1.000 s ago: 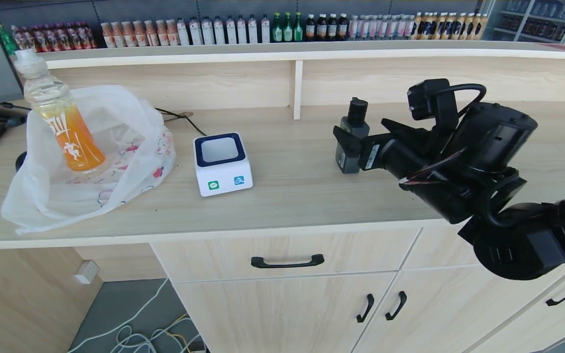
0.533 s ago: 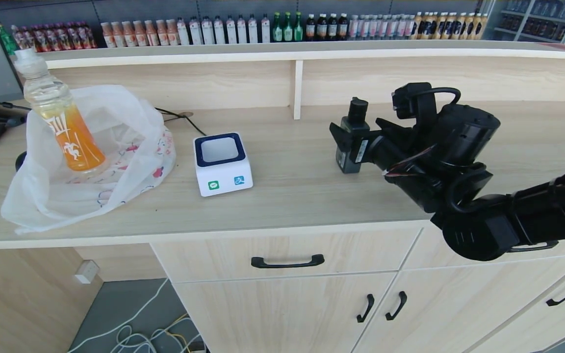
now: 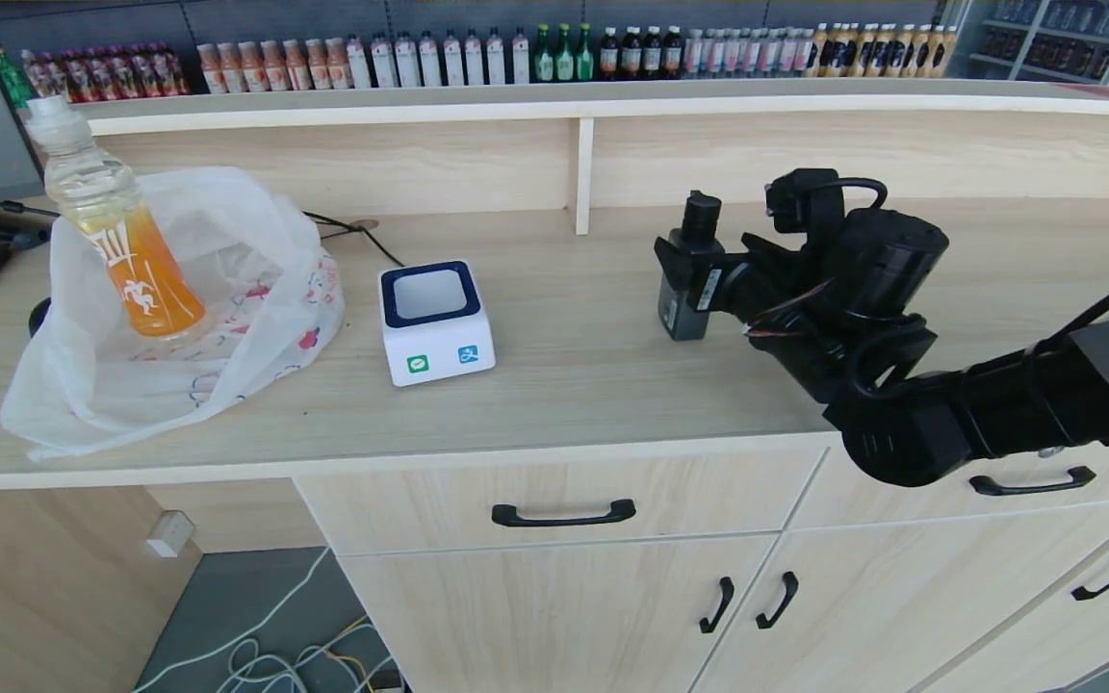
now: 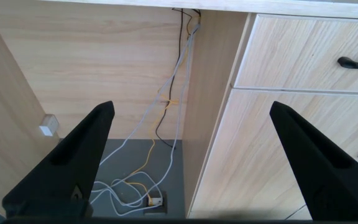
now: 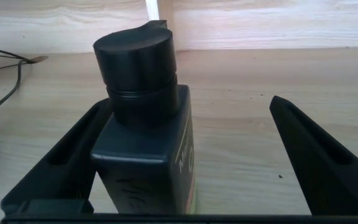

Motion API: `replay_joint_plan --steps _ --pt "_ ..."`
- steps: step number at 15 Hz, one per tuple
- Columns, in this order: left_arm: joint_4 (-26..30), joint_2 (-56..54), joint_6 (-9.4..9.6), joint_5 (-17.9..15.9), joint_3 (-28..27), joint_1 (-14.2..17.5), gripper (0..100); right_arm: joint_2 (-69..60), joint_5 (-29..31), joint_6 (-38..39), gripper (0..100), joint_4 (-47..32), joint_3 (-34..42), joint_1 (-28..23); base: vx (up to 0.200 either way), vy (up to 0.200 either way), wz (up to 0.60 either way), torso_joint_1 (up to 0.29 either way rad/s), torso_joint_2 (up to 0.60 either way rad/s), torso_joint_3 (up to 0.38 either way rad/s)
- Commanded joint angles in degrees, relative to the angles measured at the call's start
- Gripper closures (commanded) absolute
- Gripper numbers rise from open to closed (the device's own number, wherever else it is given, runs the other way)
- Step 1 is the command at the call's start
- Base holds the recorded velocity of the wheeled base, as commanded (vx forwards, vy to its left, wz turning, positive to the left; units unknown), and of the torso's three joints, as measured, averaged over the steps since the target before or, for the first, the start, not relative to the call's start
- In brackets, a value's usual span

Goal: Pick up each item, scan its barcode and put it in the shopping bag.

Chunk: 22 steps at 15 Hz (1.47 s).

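A dark grey bottle [image 3: 702,219] with a black cap stands upright on the right half of the wooden counter [image 3: 574,366]. My right gripper [image 3: 697,281] is open with the bottle [image 5: 143,81] between its fingers. One finger [image 5: 64,158] lies close against the bottle's side and the other finger [image 5: 316,165] stands well apart from it. The white scanner box [image 3: 437,322] sits mid-counter. At the left, the white shopping bag [image 3: 227,327] holds an upright orange drink bottle [image 3: 121,231]. My left gripper [image 4: 191,162] hangs open below the counter, facing the cabinet fronts.
A raised shelf with a vertical divider [image 3: 583,173] backs the counter, with rows of bottles [image 3: 554,53] behind it. A black cable [image 3: 362,236] runs to the scanner. Drawers with black handles [image 3: 564,515] sit under the counter, and loose cables [image 4: 135,186] lie on the floor.
My right arm has stretched forward and dropped lower, bringing the open gripper around the dark bottle. The bottle, scanner and bag have stayed in place.
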State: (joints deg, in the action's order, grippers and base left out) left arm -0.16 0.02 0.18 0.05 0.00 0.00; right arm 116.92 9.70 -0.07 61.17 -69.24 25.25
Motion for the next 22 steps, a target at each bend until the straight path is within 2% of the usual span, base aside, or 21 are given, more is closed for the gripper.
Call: replay_joint_plan --steps 1,16,17,22 --pt "0.0 0.0 -0.01 0.0 0.0 0.0 0 0.9 0.1 0.1 0 -0.1 -0.8 0.0 0.0 0.0 0.0 0.0 0.0 0.0" --pt "0.0 0.0 -0.01 0.0 0.0 0.0 0 4.6 0.2 0.0 0 0.3 -2.0 -0.3 0.0 0.0 0.0 0.0 0.0 0.0" --pt "0.0 0.0 -0.01 0.0 0.0 0.0 0 4.8 0.2 0.0 100 0.3 -2.1 -0.3 0.0 0.0 0.0 0.0 0.0 0.0" --pt "0.0 0.0 -0.01 0.0 0.0 0.0 0 4.8 0.2 0.0 100 0.4 -2.2 -0.4 0.0 0.0 0.0 0.0 0.0 0.0"
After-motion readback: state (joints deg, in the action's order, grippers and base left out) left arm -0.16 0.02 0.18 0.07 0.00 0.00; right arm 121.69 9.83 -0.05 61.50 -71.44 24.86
